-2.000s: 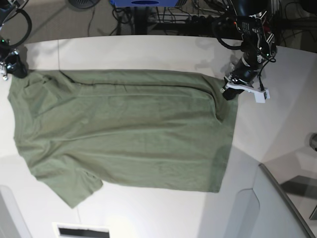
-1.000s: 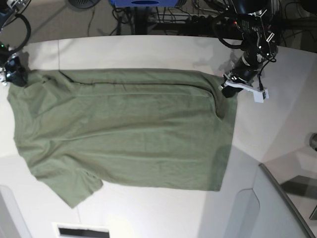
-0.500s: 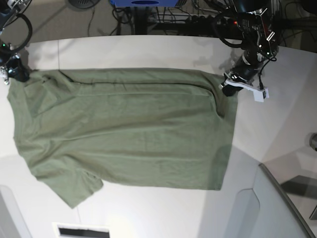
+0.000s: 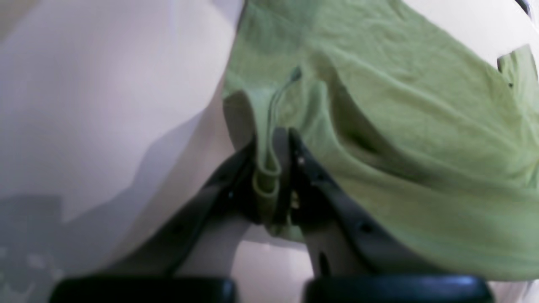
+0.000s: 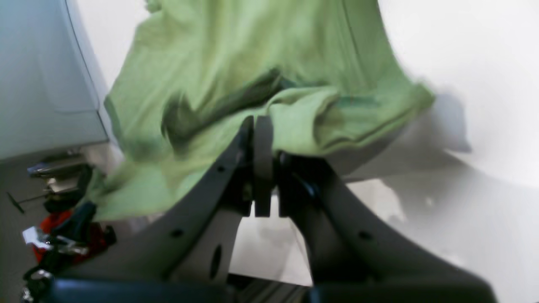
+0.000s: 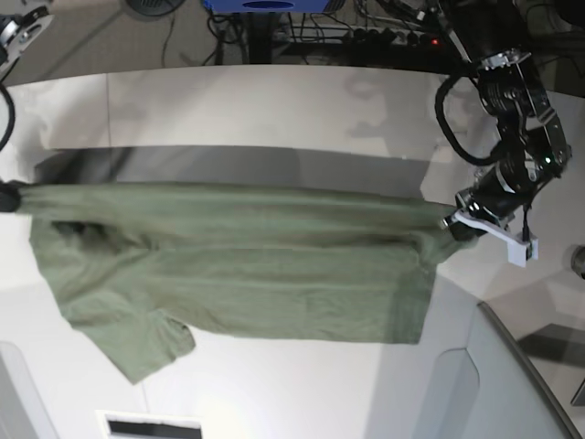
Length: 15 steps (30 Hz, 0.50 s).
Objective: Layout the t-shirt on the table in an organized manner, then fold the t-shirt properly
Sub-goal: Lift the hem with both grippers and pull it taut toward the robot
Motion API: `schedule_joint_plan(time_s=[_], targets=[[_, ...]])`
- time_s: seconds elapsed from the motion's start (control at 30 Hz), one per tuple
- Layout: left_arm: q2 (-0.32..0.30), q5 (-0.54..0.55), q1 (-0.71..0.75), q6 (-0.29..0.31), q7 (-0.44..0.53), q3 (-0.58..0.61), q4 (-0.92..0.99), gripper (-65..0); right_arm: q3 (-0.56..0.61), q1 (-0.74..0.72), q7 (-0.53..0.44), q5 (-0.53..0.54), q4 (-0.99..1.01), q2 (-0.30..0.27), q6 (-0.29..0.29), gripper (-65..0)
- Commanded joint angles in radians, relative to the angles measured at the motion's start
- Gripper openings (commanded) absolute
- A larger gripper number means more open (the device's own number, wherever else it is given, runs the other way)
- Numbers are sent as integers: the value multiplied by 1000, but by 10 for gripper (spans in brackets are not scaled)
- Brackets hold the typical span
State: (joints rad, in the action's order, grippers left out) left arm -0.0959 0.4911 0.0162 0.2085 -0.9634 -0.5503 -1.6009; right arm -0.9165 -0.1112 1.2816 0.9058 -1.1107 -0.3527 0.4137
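The t-shirt (image 6: 247, 274) is being held taut above the table (image 6: 274, 101), its far edge being pinched by the closed left gripper (image 4: 271, 168) and closed right gripper (image 5: 263, 139).

The t-shirt (image 6: 238, 274) stretches across the table (image 6: 274, 101), its far edge pulled taut between 2 arms and casting a shadow band behind it. The left gripper (image 6: 460, 222) pinches the right corner; the right gripper (image 6: 7, 197) (barely visible at the frame's left edge) holds the other. A sleeve lies near-left.
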Motion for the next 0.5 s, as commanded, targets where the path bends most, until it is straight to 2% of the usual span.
schedule_joint_plan(time_s=[0.0, 0.1, 0.27, 0.47], targets=[[-18, -9, -23, -8, 16, -24, -29, -650, -9, -23, -20, 9, -16, -35, -8, -648], [-20, -9, -34, -8, -21, -69, -59, -650, -13, -26, -1, 17, -22, -42, -91, -648], [-20, -4, 41, -8, -27, -75, -80, -650, -14, 46, 7, 17, -24, -26, -97, -648], [-17, -9, 178, -5, -6, -77, -78, -650, -14, 167, -3, 17, -24, 51, -95, -648]])
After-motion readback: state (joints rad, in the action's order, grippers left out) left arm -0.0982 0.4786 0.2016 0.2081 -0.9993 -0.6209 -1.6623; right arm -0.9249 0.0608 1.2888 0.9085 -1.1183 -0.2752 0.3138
